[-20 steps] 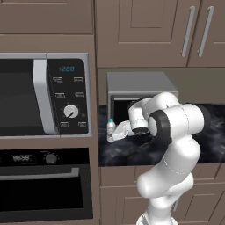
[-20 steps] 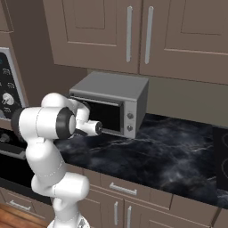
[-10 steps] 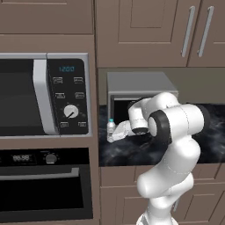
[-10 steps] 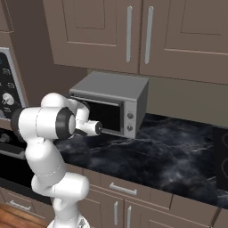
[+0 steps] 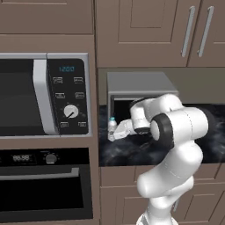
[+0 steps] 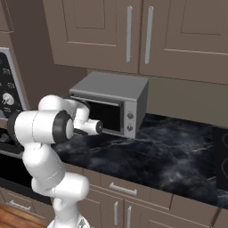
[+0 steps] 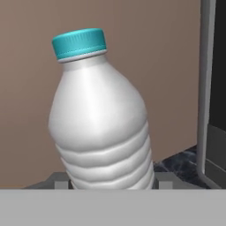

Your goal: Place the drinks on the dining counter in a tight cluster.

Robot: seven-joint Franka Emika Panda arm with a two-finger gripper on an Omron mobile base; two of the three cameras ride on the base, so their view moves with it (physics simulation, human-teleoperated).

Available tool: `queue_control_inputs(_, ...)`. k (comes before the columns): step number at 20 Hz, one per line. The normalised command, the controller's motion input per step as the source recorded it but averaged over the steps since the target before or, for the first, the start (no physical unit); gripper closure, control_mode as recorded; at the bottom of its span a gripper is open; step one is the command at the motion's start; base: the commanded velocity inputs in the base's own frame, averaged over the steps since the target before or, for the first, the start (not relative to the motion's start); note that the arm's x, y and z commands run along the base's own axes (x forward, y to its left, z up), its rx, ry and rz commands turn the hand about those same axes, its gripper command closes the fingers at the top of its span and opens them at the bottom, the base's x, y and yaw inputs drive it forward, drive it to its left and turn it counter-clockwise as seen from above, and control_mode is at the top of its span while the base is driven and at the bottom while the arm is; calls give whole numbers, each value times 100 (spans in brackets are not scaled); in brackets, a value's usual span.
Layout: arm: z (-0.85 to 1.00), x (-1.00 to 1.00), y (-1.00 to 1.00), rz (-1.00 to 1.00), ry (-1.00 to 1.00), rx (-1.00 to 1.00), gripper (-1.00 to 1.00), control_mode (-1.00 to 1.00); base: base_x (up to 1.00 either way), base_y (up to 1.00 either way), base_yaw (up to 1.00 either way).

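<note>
A small white bottle [image 7: 99, 123] with a blue cap [image 7: 79, 43] is one of the drinks. It stands at the left end of the black counter, beside the wall, and is also seen as the bottle [image 5: 112, 127] in the left base view. My gripper [image 7: 112, 181] is shut on its lower body, one finger [image 7: 59, 180] pressed against each side. In the left base view the gripper [image 5: 113, 134] reaches left from the arm to the bottle. The bottle's base is hidden. The dining counter is out of view.
A silver toaster oven [image 5: 140, 88] with a dark door [image 6: 104, 113] stands just right of the bottle. A built-in microwave [image 5: 44, 96] and wall oven [image 5: 44, 184] fill the panel to the left. The black marble counter [image 6: 160, 151] runs off to the right, under wall cabinets [image 6: 133, 35].
The jaws have closed in on the white bottle. The arm and the bottle have shifted a little.
</note>
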Motion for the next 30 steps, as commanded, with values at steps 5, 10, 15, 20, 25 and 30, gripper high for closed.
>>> queue_control_inputs(5,83,-57,-40,-1,0,0,100,-100,0,0,0)
queue_control_inputs(10,80,-67,-31,-4,7,-2,100,-100,0,0,0)
queue_control_inputs(15,73,-68,-14,-6,10,-8,100,-100,0,0,0)
queue_control_inputs(20,79,-84,-11,-10,-1,-10,100,-100,0,0,0)
queue_control_inputs(25,82,-86,-9,-11,-9,-9,100,-100,0,0,0)
queue_control_inputs(30,89,-75,-10,-8,-5,-5,100,-100,0,0,0)
